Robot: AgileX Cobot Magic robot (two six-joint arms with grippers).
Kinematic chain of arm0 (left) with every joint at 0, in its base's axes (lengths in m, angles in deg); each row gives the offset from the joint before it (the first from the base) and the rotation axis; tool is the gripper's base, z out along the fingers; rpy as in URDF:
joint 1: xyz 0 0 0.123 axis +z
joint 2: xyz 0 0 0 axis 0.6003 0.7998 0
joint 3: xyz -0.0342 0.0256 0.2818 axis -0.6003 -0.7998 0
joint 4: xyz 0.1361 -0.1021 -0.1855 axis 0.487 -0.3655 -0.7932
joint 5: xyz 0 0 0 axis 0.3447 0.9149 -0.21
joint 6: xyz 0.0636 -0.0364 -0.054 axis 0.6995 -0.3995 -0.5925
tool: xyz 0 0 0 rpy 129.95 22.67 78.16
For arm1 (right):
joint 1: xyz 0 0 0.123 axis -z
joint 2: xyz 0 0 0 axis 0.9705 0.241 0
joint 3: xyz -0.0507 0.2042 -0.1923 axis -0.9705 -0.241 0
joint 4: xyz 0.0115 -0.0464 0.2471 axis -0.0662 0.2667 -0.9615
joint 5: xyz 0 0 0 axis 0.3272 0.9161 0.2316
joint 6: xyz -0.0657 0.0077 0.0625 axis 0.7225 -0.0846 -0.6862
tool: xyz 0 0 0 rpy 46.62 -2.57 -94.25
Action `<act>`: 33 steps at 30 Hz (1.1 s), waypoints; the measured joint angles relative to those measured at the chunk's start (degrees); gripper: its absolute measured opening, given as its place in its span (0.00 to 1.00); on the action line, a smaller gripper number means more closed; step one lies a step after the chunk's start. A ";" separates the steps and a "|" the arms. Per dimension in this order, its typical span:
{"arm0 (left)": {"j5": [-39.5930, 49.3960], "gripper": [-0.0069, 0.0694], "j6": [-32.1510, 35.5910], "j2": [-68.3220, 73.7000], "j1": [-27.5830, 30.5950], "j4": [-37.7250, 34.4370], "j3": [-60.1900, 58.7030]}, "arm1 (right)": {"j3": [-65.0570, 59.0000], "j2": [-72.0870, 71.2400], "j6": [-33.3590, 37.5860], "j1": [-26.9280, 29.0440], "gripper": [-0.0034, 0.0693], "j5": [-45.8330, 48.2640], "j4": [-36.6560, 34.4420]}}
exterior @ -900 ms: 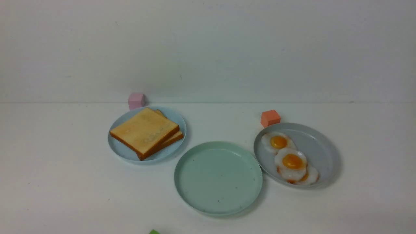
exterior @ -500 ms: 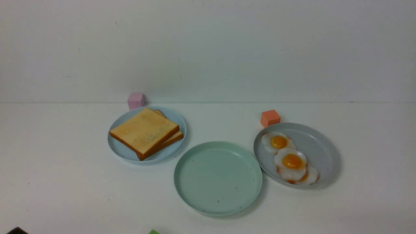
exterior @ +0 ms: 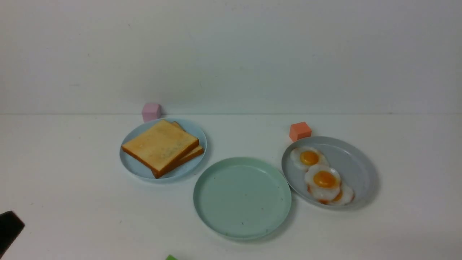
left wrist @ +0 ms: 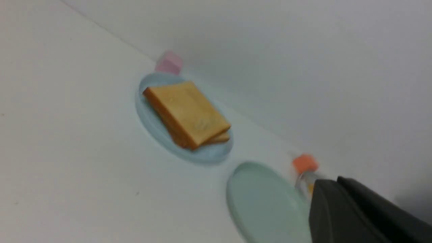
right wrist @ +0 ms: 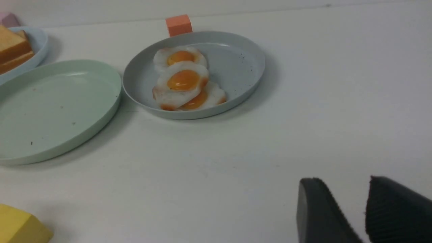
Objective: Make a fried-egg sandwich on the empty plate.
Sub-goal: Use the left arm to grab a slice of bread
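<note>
Two golden toast slices (exterior: 161, 148) lie stacked on a light blue plate (exterior: 134, 168) at the left. The empty mint-green plate (exterior: 242, 198) sits in the middle, near me. Three fried eggs (exterior: 324, 179) overlap on a grey plate (exterior: 355, 162) at the right. My left gripper (exterior: 9, 227) shows as a dark tip at the lower left edge, far from the toast (left wrist: 187, 113). In its wrist view the black fingers (left wrist: 332, 184) lie together, empty. My right gripper (right wrist: 342, 185) is open and empty above bare table, short of the eggs (right wrist: 182, 81). It is out of the front view.
A pink cube (exterior: 151, 112) stands behind the blue plate. An orange cube (exterior: 300, 131) stands behind the grey plate. A green block's corner (exterior: 171, 257) shows at the front edge. A yellow block (right wrist: 17, 227) lies near the mint plate (right wrist: 50, 108).
My left gripper has come into the front view at the lower left and risen farther into the picture. Plates, toast and eggs have not moved.
</note>
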 joint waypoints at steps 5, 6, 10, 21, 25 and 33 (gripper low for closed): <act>16.68 0.07 13.51 18.49 -8.30 0.89 15.37 | 0.00 0.00 0.00 0.00 0.38 -0.27 -0.08; 18.80 0.07 14.06 21.40 -9.81 0.89 17.18 | 0.00 0.00 -0.25 0.00 0.38 -0.56 -0.62; 22.68 0.07 15.09 31.60 -14.75 0.83 23.36 | -0.39 0.00 -4.84 0.00 0.38 -2.61 -8.17; 19.82 0.07 19.54 50.33 -15.43 1.97 29.15 | 0.77 0.00 -8.39 0.00 0.38 -14.24 -27.23; 19.69 0.07 20.81 55.43 -15.43 2.45 33.22 | 9.27 1.99 -5.87 -0.78 0.38 -3.75 -27.13; 20.37 0.07 20.85 73.59 -15.29 8.32 47.95 | 47.46 27.46 8.12 -5.35 0.38 42.84 -20.22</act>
